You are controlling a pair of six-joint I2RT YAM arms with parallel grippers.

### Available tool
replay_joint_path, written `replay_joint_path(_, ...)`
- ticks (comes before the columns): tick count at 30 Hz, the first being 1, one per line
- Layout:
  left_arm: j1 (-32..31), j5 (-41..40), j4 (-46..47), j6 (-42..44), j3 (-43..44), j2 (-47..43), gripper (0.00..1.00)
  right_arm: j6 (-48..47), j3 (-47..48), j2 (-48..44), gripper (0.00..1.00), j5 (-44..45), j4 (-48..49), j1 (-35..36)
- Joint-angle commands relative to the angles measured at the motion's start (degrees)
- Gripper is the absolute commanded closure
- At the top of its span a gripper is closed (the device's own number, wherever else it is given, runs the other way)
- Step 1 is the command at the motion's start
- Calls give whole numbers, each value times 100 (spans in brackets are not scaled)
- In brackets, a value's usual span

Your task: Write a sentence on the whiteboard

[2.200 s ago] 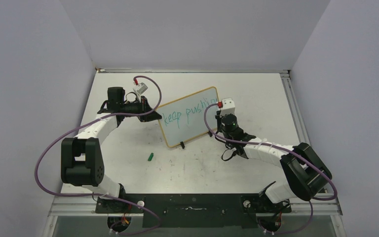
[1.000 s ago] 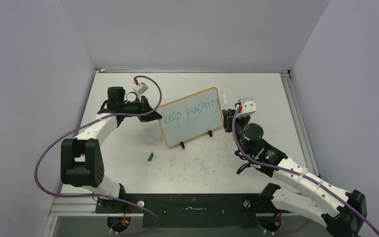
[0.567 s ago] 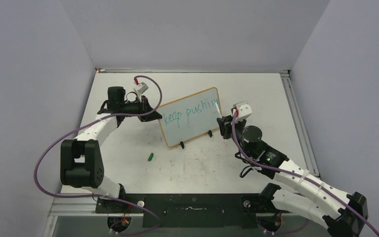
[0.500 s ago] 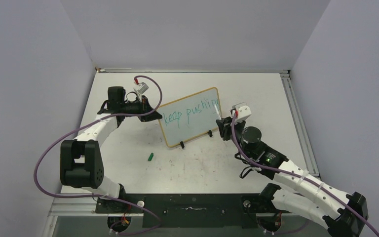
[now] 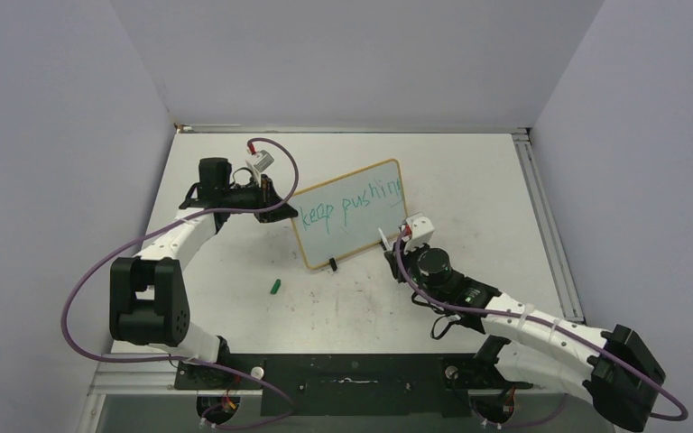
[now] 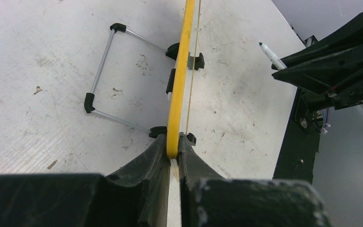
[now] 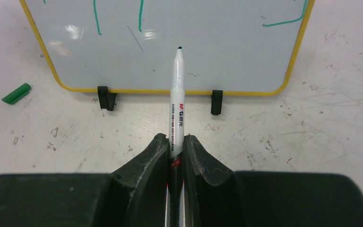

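The whiteboard (image 5: 343, 236) stands tilted on the table, its face towards the arms. The sentence (image 5: 350, 203) reads "keep pushing" in teal on one line near its top. My left gripper (image 5: 283, 213) is shut on the board's left edge; in the left wrist view (image 6: 174, 146) the yellow frame (image 6: 180, 85) runs edge-on between the fingers. My right gripper (image 5: 393, 255) is shut on a white marker (image 7: 177, 94), uncapped, held just in front of the board's lower right part. The tip points at the blank lower board (image 7: 194, 61), close to it; contact is unclear.
A green marker cap (image 5: 274, 287) lies on the table left of the board's near corner, also in the right wrist view (image 7: 16, 93). Two black clip feet (image 7: 104, 98) hold the board's bottom edge. A wire stand (image 6: 105, 71) lies behind the board.
My right arm has swung from the board's upper right end down to its lower right part, carrying the marker. The second word gained its last letter. The left arm has not moved.
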Motion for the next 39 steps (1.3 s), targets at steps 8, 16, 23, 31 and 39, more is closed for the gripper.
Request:
replay_joint_path(8,-36,-158,-68,175,274,-169,100,13,211,1369,95,456,1153,886)
replay_joint_path(16,-36,-159,-82,198,283,-156,100,-30,605,2248,95,675,1479,1180)
replay_joint_path(23,-36,-146,-80,199,283,-191,100,-28,852,2608,95,899,1516,1224)
replay_joint_path(31,-36,-137,-82,197,277,-199,100,-91,1265,3079,95,939,1332,1224)
replay_joint_path(39,-36,-132,-82,195,280,-195,100,-141,1604,3417,95,977,1123,1181)
